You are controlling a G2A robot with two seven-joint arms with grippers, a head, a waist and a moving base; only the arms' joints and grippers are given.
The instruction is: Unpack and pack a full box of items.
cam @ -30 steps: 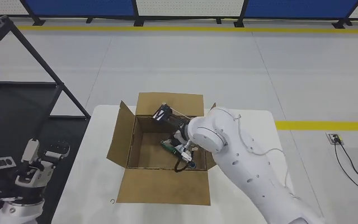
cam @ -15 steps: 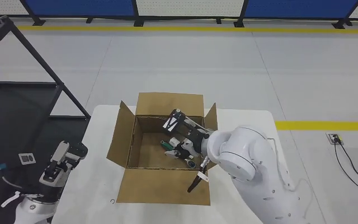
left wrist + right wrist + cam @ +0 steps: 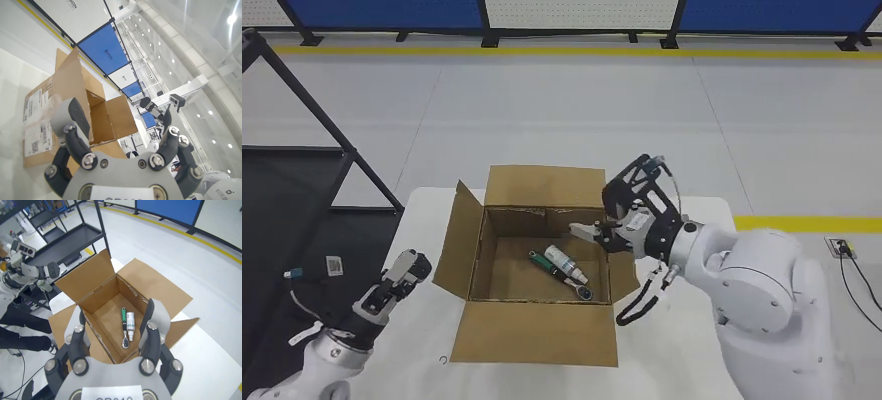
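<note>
An open cardboard box (image 3: pixel 504 338) stands in the middle of the white table (image 3: pixel 692 340), flaps spread outward. On its floor lie a green-handled ratchet wrench (image 3: pixel 560 275) (image 3: pixel 123 325) and a white spray bottle (image 3: pixel 564 260) (image 3: pixel 130 323), side by side. My right gripper (image 3: pixel 627 215) (image 3: pixel 117 315) hovers above the box's right wall, open, nothing between its fingers. Off the box's left side, over the table's left edge, my left gripper (image 3: pixel 405 272) (image 3: pixel 122 117) is open too and empty, facing the box's labelled flap (image 3: pixel 36 121).
A black metal rack (image 3: pixel 302 150) stands left of the table. A black cable (image 3: pixel 637 305) dangles from the right arm beside the box's right flap. A small hook-shaped piece (image 3: pixel 444 358) lies on the table near the front left.
My right gripper has risen out of the box and swung to its right side. My left arm has come in from the lower left toward the table. Wrench and bottle stay inside.
</note>
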